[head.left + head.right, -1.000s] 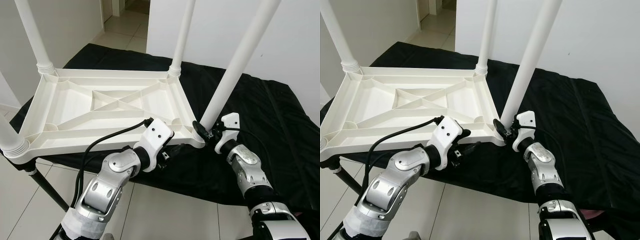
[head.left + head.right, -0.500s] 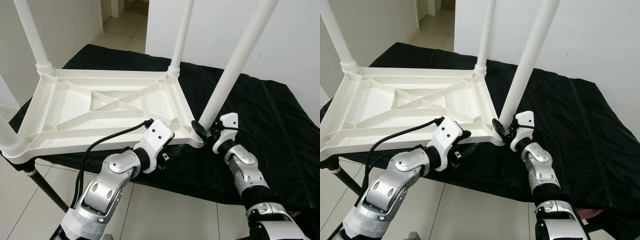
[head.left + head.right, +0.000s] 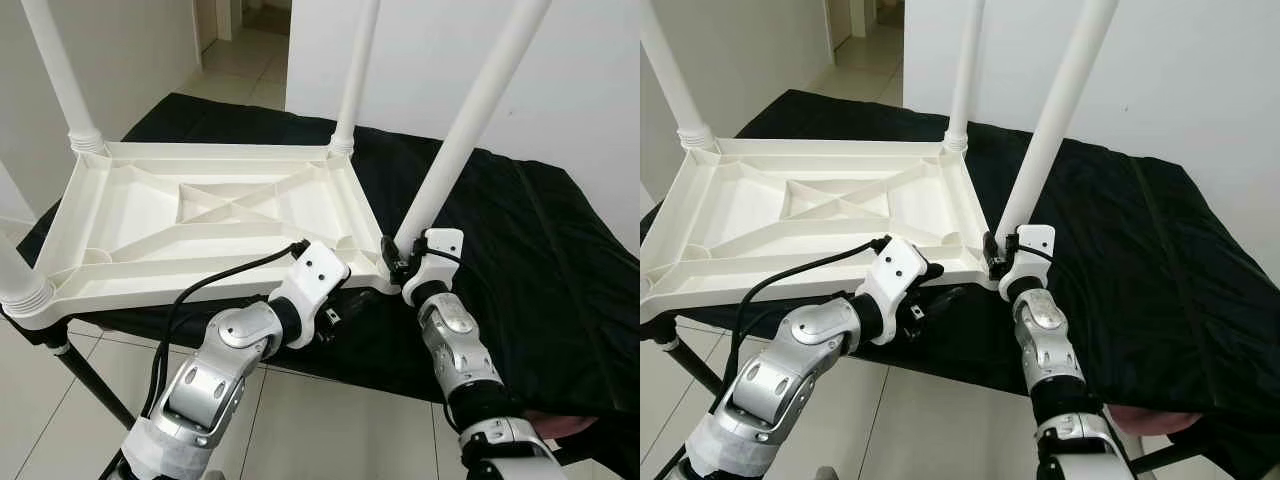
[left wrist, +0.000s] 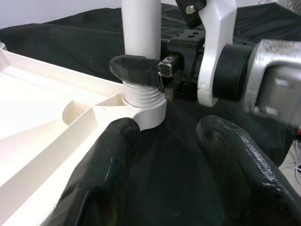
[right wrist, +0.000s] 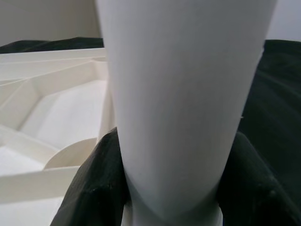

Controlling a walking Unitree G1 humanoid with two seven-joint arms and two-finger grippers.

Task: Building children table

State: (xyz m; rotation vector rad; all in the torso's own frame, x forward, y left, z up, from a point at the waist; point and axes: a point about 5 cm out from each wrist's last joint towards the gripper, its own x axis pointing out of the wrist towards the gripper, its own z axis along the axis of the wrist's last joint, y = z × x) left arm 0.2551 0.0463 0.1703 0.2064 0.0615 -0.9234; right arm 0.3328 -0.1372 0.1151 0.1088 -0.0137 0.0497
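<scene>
The white children's tabletop lies upside down on a black-draped surface, with white legs standing up from its corners. My right gripper is shut on the base of the near right leg, just above its threaded socket. In the right wrist view its black fingers hug both sides of that leg. My left gripper is open beside the same corner, low against the tabletop's near edge, with nothing between its fingers.
Black cloth covers the support and hangs over its front edge. Other legs rise at the far right, far left and near left. Tiled floor lies below, and a black stand leg slants at the left.
My right forearm has swung leftward around the near right leg while its gripper stays shut on the leg's base. The left gripper has hardly moved. The camera has shifted a little.
</scene>
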